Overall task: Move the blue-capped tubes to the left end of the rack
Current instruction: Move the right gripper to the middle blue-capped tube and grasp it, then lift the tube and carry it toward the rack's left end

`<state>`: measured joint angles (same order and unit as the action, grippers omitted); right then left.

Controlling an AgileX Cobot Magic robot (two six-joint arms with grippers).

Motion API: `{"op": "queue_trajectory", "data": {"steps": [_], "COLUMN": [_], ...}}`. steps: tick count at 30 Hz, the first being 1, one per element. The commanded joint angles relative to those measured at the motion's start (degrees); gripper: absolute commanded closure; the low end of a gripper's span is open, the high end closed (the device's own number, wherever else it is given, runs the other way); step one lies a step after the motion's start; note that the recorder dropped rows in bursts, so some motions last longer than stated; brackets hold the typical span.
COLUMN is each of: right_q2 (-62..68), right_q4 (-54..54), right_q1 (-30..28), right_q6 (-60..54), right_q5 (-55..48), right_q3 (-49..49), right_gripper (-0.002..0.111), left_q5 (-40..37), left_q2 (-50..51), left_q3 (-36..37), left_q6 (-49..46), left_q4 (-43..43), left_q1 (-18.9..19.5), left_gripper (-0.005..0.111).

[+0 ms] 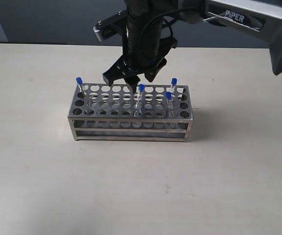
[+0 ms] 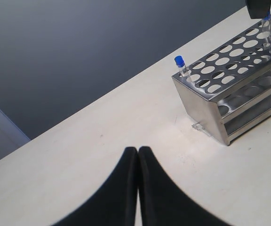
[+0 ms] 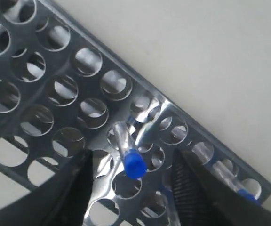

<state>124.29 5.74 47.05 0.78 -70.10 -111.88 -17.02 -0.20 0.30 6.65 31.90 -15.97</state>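
Looking across the exterior view from the left, we see the silver rack (image 1: pixel 131 128) standing lengthwise on the pale tabletop (image 1: pixel 43 186), its perforated top plate facing up. At its far-left corner hole stands one blue-capped tube (image 1: pixel 80 84), upright and alone at that end; the left wrist view shows the same tube (image 2: pixel 181 66) in the far corner at that end. The left claw (image 2: pixel 138 155) appears only in its own wrist view, its two dark fingers pressed together with nothing between them, hanging over bare tabletop short of the rack's end wall. Moving toward the middle, a second blue-capped tube (image 1: pixel 140 95) sits in a front-side hole, and the right claw (image 1: pixel 131 76) hovers just above and behind it, fingers partly open and holding nothing. In the right wrist view that middle tube (image 3: pixel 127 153) rises between the two dark fingers (image 3: pixel 74 188), touching neither. Further right we find two more tubes near the right end: one in the front rows (image 1: pixel 169 100) and one at the back row (image 1: pixel 174 86), both upright, close to each other.
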Motion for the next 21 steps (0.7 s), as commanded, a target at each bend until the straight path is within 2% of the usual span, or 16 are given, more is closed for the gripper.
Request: {"op": "queue_trajectory", "data": {"steps": [1, 4, 5, 7, 9, 10, 21], "right_q2": [-0.6, 1.1, 1.4, 1.6, 1.6, 1.6, -2.0], "right_q4": [0.6, 0.6, 0.6, 0.6, 0.6, 0.6, 3.3], "right_q1": [-0.4, -0.4, -0.4, -0.4, -0.4, -0.4, 0.4], "right_q6": [0.3, 0.3, 0.3, 0.3, 0.3, 0.3, 0.3], "right_q5": [0.1, 2.0, 2.0, 2.0, 2.7, 3.0, 1.5], "right_q3": [3.0, 3.6, 3.6, 3.6, 3.6, 3.6, 3.6], "right_gripper": [0.058, 0.061, 0.068, 0.091, 0.106, 0.109, 0.109], "left_q5": [0.3, 0.3, 0.3, 0.3, 0.2, 0.3, 0.3], "left_q2": [0.2, 0.2, 0.2, 0.2, 0.2, 0.2, 0.2], "left_q3": [-0.3, -0.3, -0.3, -0.3, -0.3, -0.3, -0.3], "left_q6": [0.3, 0.3, 0.3, 0.3, 0.3, 0.3, 0.3], "left_q4": [0.1, 0.1, 0.1, 0.1, -0.2, -0.1, -0.1], "left_q1": [-0.2, -0.2, -0.2, -0.2, -0.2, -0.2, -0.2], "left_gripper": [0.106, 0.106, 0.106, 0.106, 0.106, 0.106, 0.106]}}
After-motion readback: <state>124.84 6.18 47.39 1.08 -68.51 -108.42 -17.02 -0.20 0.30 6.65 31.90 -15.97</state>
